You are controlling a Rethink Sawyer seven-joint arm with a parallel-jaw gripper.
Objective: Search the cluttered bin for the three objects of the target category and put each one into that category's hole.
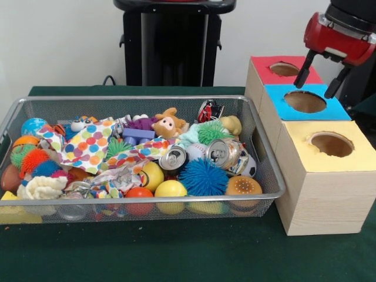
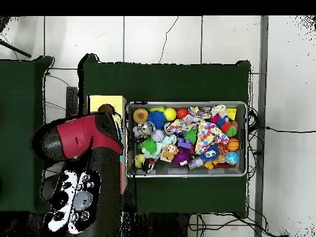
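Note:
My gripper hangs open above the blue box's hole, its two black fingers spread and nothing between them. The red box's hole lies behind it and the yellow box's hole is nearer the camera. The wire bin holds clutter: two crushed cans, yellow balls, a blue spiky ball, a brown plush monkey and a polka-dot cloth. In the overhead view the red arm covers the gripper and most of the boxes; only the yellow box and thin strips of the other two show.
The three wooden boxes stand in a row right against the bin's right side. A green cloth covers the table. In the bin are also a soccer ball, a burger toy and a green spiky ball.

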